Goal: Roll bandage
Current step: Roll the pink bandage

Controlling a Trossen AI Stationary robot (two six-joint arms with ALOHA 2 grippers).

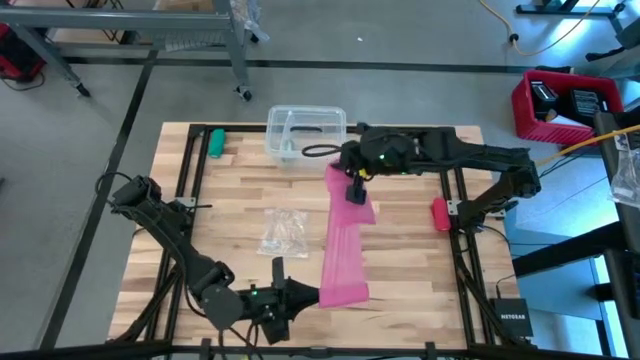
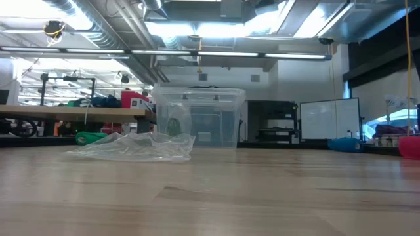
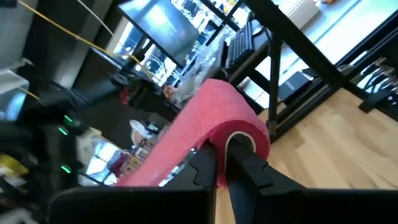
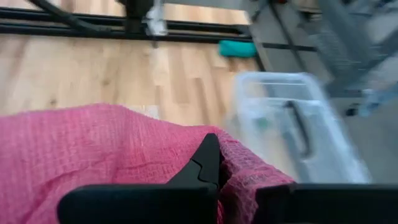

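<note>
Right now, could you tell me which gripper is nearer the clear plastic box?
Right. The right gripper grips the bandage just beside the box; the left gripper holds its opposite end.

Bright overhead lighting; blurred wrist views

Work surface was a light wooden table [image 1: 240, 250]. Held above it: a pink bandage [image 1: 343, 255] stretched between the grippers. Lying on it: a crumpled clear plastic wrapper [image 1: 284, 231] left of the bandage; a clear plastic box [image 1: 305, 133] at the far edge; a green object [image 1: 215, 142] near the far left corner; a small red object [image 1: 439, 213] by the right edge.
</note>
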